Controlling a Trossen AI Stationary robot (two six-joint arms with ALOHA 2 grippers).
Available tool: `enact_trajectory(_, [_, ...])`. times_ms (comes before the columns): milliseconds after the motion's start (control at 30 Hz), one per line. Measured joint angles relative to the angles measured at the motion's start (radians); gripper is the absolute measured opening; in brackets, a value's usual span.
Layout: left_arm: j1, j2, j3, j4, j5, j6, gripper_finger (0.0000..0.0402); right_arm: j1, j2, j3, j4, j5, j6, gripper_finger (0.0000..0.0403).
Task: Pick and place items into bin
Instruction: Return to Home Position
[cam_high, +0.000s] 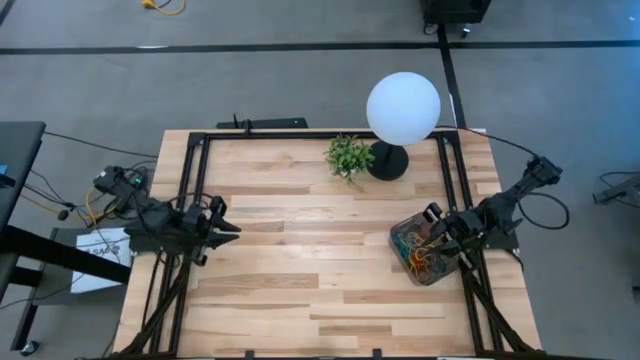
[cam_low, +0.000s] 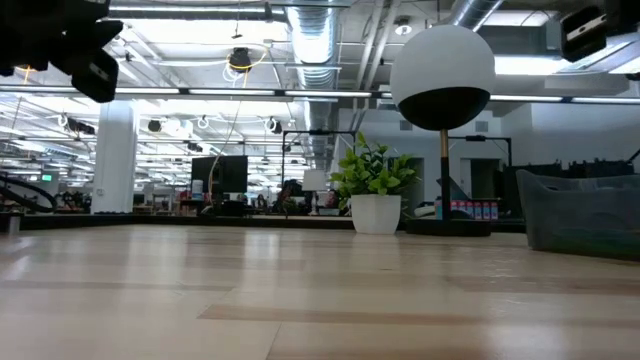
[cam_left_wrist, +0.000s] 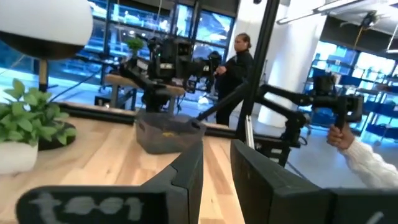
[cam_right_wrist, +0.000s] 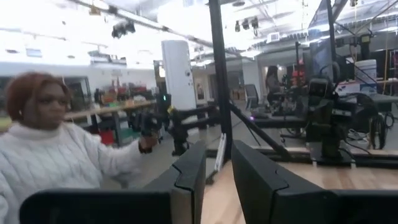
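Table (cam_high: 300, 300) first: I can't spot any loose bands on it. Lamp (cam_high: 403, 108) stands at the far edge, clear of me. Bin (cam_high: 393, 240) sits by the right edge with the bands (cam_high: 420, 258) heaped inside, plant (cam_high: 348, 156) beyond it. My right gripper (cam_high: 437, 222) hangs high above the bin, fingers slightly apart, pinching nothing. Left gripper (cam_high: 228, 225) has the same narrow gap and is well apart, so right's nearer.

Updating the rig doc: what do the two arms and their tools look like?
Left arm and right arm: black, jointed, with black cables trailing behind. Left tool and right tool each have two flat, angular dark fingers. The left tool's body carries a blurred white marking, unreadable.
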Motion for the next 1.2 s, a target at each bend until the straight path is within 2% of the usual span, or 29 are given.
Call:
enact_trajectory(167, [0.061, -0.001, 0.000, -0.010, 0.030, 0.057, 0.0070, 0.000, -0.059, 0.000, -0.101, 0.001, -0.027, 0.0071])
enact_trajectory(367, [0.108, -0.001, -0.001, -0.069, 0.156, 0.104, 0.0070, 0.000, -0.080, 0.000, -0.168, 0.001, -0.024, 0.0071])
enact_trajectory(567, [0.115, 0.000, -0.001, -0.125, 0.121, 0.109, 0.0070, 0.000, -0.080, 0.000, -0.166, 0.001, 0.070, 0.0071])
enact_trajectory(1200, [0.115, 0.000, -0.001, -0.129, 0.121, 0.103, 0.0070, 0.000, -0.080, 0.000, -0.166, 0.002, 0.071, 0.0071])
